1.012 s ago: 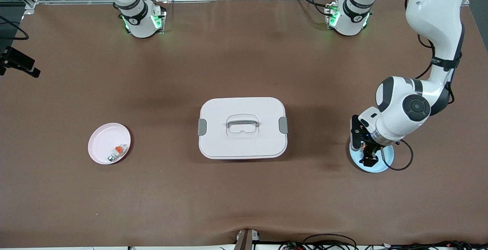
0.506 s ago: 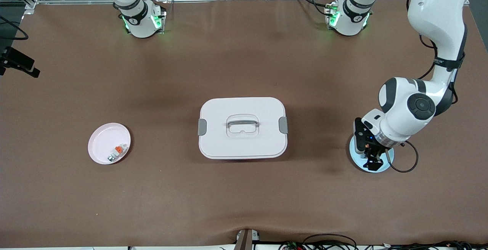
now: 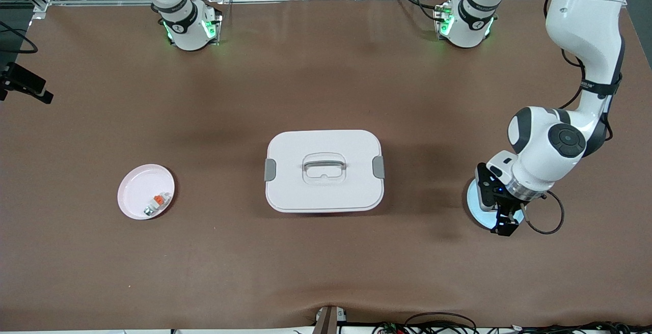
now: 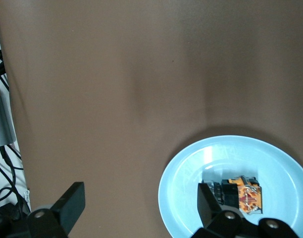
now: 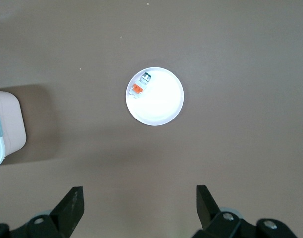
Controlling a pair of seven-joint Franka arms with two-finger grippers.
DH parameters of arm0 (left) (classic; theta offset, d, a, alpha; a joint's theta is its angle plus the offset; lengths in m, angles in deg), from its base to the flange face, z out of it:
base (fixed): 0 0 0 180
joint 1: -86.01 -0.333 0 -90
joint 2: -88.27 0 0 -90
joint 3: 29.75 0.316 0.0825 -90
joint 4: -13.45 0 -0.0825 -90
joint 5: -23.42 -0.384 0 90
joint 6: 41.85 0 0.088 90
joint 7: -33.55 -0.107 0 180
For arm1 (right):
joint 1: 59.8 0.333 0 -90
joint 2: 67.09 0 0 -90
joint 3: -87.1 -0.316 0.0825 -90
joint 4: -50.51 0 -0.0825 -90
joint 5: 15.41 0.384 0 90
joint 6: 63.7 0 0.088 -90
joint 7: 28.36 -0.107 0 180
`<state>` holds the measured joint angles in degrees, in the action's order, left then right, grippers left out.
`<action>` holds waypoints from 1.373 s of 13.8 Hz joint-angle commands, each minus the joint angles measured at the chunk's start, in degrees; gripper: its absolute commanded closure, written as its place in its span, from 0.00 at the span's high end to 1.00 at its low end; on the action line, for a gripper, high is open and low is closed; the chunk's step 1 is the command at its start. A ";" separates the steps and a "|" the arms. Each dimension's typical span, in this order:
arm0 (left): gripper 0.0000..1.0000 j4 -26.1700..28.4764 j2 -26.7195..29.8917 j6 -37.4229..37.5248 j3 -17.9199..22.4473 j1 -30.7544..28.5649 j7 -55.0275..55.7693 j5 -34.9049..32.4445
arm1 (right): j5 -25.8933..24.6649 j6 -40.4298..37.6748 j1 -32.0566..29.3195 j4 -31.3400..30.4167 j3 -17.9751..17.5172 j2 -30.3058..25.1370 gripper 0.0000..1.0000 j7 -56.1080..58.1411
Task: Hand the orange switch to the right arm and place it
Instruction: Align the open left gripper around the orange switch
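Observation:
The orange switch (image 4: 239,193), a stubby black part with an orange section, lies in the light blue plate (image 4: 191,173), which stands at the left arm's end of the table (image 3: 474,202). My left gripper (image 4: 139,206) is open low over the plate's rim (image 3: 501,219); one finger (image 4: 208,203) is over the plate right beside the switch and the other finger (image 4: 67,203) is over bare table. The arm hides the switch in the front view. My right gripper (image 5: 139,208) is open and empty, high over the table near the pink plate (image 5: 159,106).
The pink plate (image 3: 138,187) at the right arm's end holds a whitish-grey part with an orange tab (image 3: 155,204). A white lidded box (image 3: 324,171) with a handle stands mid-table. Cables lie along the table's front edge.
My left gripper has shifted a little toward the front camera and the left arm's end of the table, over the blue plate's rim. It stays open. Nothing else moved.

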<state>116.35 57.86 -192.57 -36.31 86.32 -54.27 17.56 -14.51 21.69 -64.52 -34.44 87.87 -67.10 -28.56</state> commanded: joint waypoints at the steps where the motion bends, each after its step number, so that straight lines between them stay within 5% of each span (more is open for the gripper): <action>1: 1.00 -1.12 -1.05 -1.42 0.14 0.03 0.20 -0.99 | 0.59 0.13 -0.55 -0.14 -0.15 -0.51 1.00 -0.32; 19: 1.00 -1.30 -1.05 -1.42 0.05 -1.64 -0.07 -1.08 | 0.59 0.13 -0.82 -0.14 -0.15 -0.51 1.00 -0.15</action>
<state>115.60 57.07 -193.50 -36.23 84.81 -54.33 17.56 -14.51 21.69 -64.67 -34.43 88.01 -67.10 -28.56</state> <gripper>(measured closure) 0.000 0.000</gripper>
